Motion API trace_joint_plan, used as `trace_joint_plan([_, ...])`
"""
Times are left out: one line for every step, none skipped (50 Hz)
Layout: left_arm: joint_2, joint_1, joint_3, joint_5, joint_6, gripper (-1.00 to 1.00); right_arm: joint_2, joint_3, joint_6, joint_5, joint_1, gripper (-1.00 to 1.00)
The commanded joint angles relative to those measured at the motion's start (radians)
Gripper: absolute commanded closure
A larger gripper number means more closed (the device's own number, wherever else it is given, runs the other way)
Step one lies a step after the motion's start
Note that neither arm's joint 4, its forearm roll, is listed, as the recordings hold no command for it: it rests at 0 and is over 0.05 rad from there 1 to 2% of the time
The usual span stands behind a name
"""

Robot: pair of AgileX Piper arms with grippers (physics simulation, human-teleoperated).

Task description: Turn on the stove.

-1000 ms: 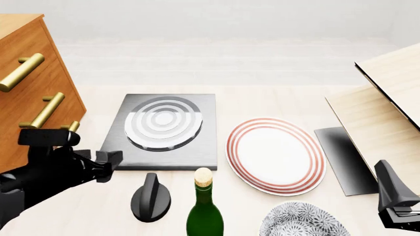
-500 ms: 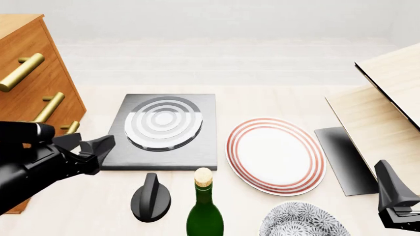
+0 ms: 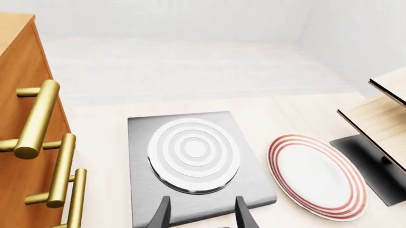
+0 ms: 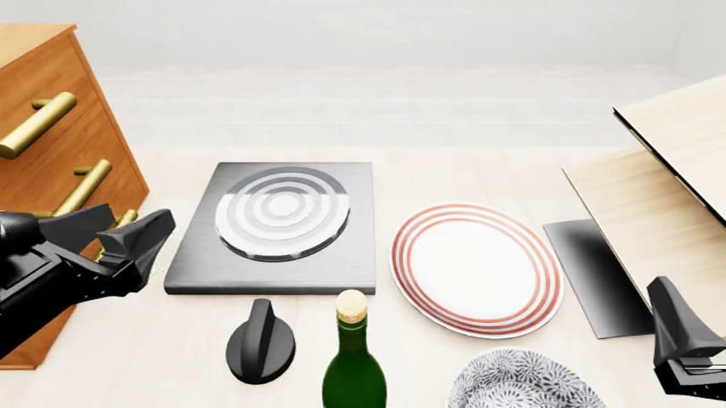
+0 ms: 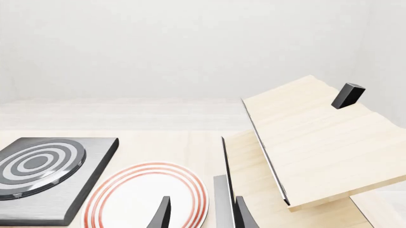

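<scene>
Beside the knob (image 4: 261,342) stands a green bottle (image 4: 354,361).

1. We found no readable text, label, brand, number or sign anywhere in these views.
2. We checked the green bottle (image 4: 354,361) too, and its glass showed no lettering.

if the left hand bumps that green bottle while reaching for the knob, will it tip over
Probably. The green bottle stands upright, tall and narrow with a slim neck, so a push high up likely topples it. It sits right beside the knob, so the left hand has little margin.
</scene>
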Motion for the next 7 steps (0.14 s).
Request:
trace_joint_plan([-0.061, 0.019, 0.031, -0.079, 0.030, -1.00, 0.000, 0.000, 0.000, 0.000, 0.000, -1.00])
trace_joint_plan([-0.073, 0.025, 0.038, -0.092, 0.047, -1.00, 0.000, 0.000, 0.000, 0.000, 0.000, -1.00])
trace_joint_plan([-0.077, 0.025, 0.041, -0.099, 0.034, -1.00, 0.000, 0.000, 0.000, 0.000, 0.000, -1.00])
trace_joint_plan([-0.083, 0.033, 0.046, -0.109, 0.046, -1.00, 0.000, 0.000, 0.000, 0.000, 0.000, -1.00])
trace_joint_plan([-0.083, 0.033, 0.046, -0.110, 0.046, -1.00, 0.000, 0.000, 0.000, 0.000, 0.000, -1.00])
trace_joint_plan([-0.090, 0.034, 0.052, -0.119, 0.058, -1.00, 0.000, 0.000, 0.000, 0.000, 0.000, -1.00])
trace_joint_plan([-0.096, 0.029, 0.059, -0.128, 0.048, -1.00, 0.000, 0.000, 0.000, 0.000, 0.000, -1.00])
